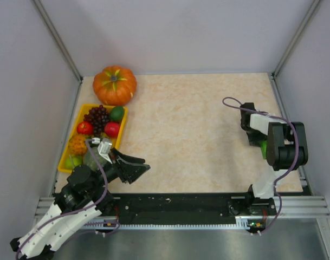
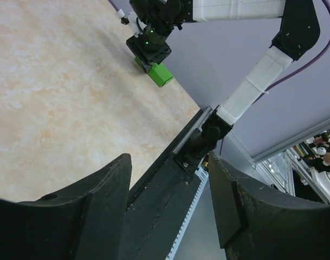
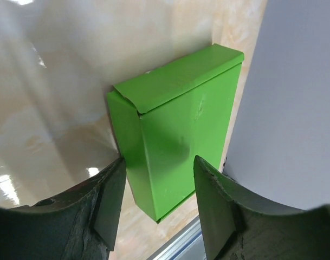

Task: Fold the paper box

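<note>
The paper box (image 3: 178,141) is a bright green card box, folded into a flat closed block. It lies on the table right against the right wall. It also shows small in the top view (image 1: 264,147) and in the left wrist view (image 2: 159,74). My right gripper (image 3: 159,211) is part shut on the box's near end, a finger on each side of it. It shows in the top view (image 1: 254,138) too. My left gripper (image 1: 133,170) is open and empty, high at the near left beside the tray. In its own view (image 2: 170,179) it points along the front rail.
An orange pumpkin (image 1: 115,85) stands at the back left. A yellow tray (image 1: 66,158) holds grapes (image 1: 97,118), a round green fruit (image 1: 117,113), red fruits (image 1: 111,129) and others. The right wall (image 3: 295,108) and the front rail (image 1: 181,203) are close to the box.
</note>
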{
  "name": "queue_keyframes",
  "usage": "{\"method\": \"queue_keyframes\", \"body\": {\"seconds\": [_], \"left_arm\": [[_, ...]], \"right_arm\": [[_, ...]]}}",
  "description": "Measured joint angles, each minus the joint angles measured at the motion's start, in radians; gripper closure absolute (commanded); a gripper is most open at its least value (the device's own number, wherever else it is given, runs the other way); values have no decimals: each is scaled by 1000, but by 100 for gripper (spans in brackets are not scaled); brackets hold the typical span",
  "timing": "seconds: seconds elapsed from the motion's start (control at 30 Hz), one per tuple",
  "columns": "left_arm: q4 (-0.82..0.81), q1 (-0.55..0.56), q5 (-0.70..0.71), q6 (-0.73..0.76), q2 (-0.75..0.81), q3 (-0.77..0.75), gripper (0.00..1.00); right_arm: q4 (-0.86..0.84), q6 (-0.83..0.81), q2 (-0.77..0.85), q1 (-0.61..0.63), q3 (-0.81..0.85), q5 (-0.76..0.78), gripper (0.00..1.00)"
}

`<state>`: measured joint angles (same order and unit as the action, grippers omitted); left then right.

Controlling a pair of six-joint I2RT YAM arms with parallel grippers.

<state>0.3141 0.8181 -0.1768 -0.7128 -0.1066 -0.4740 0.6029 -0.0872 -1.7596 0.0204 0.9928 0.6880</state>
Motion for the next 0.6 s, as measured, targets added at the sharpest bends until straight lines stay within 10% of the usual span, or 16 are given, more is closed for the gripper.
{"method": "queue_keyframes", "body": {"seconds": [0.6], "left_arm": [[76,0,-30,0,48,-52,33]], "right_arm": [[39,71,105,-2,16,61,31]]}}
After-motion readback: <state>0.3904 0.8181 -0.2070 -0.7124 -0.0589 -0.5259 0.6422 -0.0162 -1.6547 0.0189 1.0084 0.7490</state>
